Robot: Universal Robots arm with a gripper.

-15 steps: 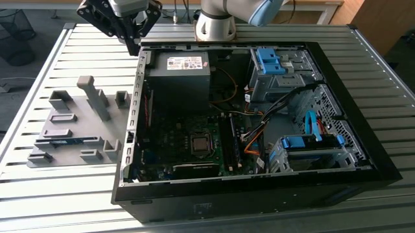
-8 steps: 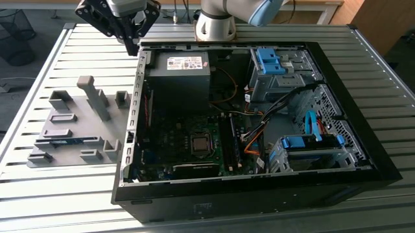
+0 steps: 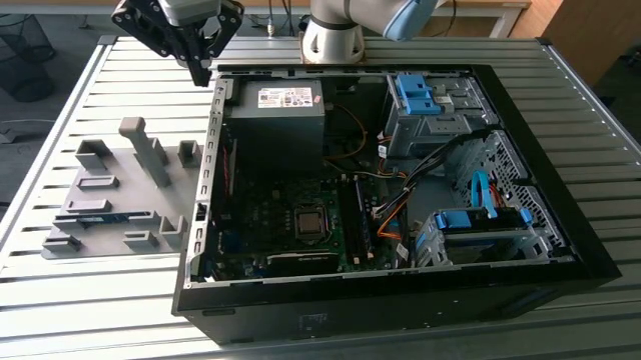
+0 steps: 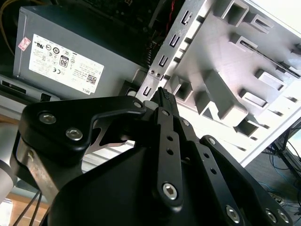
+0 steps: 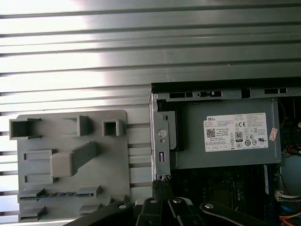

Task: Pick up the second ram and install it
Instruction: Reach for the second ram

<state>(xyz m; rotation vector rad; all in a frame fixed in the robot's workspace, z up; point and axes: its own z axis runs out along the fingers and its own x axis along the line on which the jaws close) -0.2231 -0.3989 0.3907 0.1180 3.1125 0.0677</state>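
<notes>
Slatted table (image 3: 100,315) holds the second ram (image 3: 93,219) in a gray rack (image 3: 125,169), well apart from the empty gripper (image 3: 204,77), pressed together.

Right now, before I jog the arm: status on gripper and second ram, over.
Gripper shut, empty, at case corner by power supply. Second ram lying in gray holder, untouched. Holder's tall post stands between.

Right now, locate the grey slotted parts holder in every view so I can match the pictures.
Exterior view: the grey parts holder lies on the slatted table, to the exterior view's left of the computer case.
First wrist view: flat beside the case's perforated wall.
Second wrist view: across that same wall.
Shared landmark: the power supply's white label.
</notes>
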